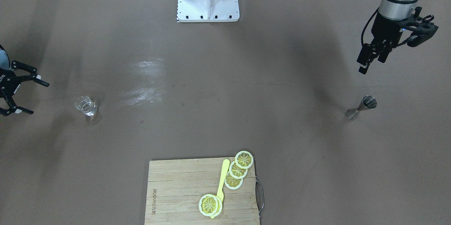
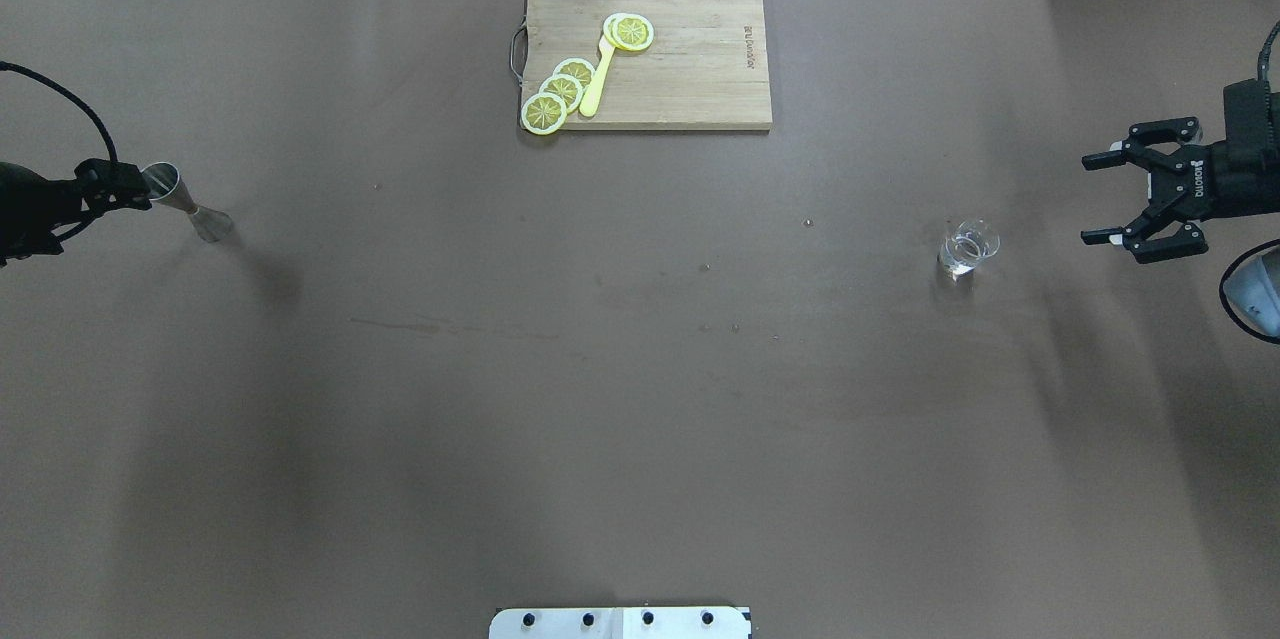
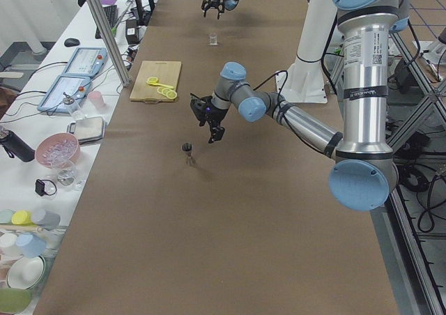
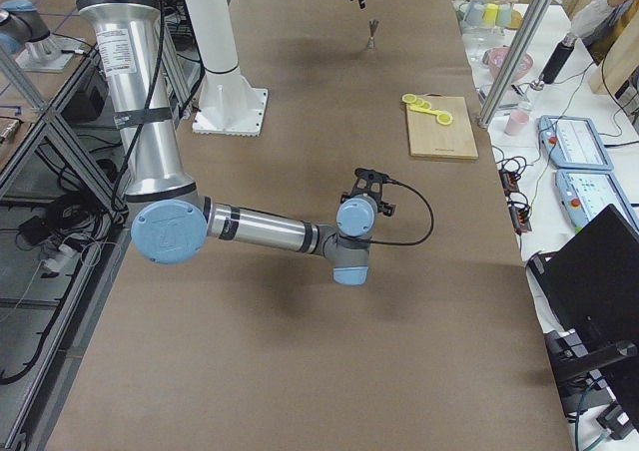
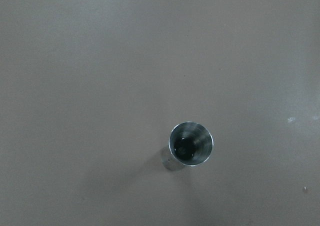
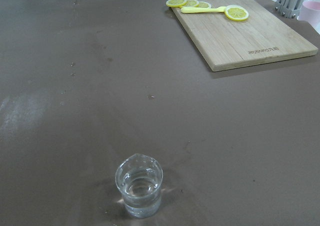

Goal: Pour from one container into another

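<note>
- Jigger [image 2: 186, 205]: metal, upright on the table [image 2: 640, 369], far left of the overhead view; lower right of centre in the left wrist view, seen from above, inside dark.
- Left gripper [image 1: 370, 59]: upper right of the front view, pointing down, raised above the jigger and not touching it. Its fingers are apart.
- Glass [image 2: 968, 247]: clear, upright, right side of the overhead view; bottom centre of the right wrist view, appears to hold some clear liquid.
- Right gripper [image 2: 1092, 200]: far right edge of the overhead view, fingers spread wide, nothing between them, pointed at the glass, near it but apart.
- Board [image 2: 700, 69]: wooden, top centre of the overhead view, well apart from both containers.
- Lemon slices [image 2: 562, 91]: three overlapping at the board's left edge, more at the far end of a yellow tool [image 2: 597, 84].
</note>
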You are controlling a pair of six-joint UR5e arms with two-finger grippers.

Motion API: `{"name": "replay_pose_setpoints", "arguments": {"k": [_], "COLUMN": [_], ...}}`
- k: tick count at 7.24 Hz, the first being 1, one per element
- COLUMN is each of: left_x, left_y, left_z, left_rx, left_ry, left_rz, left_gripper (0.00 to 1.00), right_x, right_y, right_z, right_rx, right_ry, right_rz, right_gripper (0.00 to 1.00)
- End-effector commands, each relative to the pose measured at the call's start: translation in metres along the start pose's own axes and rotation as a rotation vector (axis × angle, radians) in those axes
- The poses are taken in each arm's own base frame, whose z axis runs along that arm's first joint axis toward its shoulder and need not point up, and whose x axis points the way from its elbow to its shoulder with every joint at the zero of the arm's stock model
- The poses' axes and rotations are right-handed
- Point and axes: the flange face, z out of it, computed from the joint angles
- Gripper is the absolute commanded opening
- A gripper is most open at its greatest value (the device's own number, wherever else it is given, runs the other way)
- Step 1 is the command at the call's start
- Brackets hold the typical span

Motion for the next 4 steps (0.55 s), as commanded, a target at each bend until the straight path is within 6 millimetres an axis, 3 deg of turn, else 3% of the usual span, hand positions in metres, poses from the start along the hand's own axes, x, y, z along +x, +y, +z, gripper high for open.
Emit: {"name": "replay_pose_setpoints", "arguments": {"k": [1,4], "left_x": [0.006,0.011], "left_y": [0.018,0.053], "left_z": [0.003,0.011], "left_rx": [0.045,0.149], "left_ry": [0.005,-0.002], "left_rz": [0.041,0.093], "left_gripper": [0.97,0.97], "right_x": [0.006,-0.002], "right_y": [0.003,-0.005], "right_z": [-0.008,-0.017], "right_rx": [0.001,0.025], "right_ry": [0.013,-0.053], "right_rz": [0.001,-0.048], "right_gripper": [1.0,1.0]}}
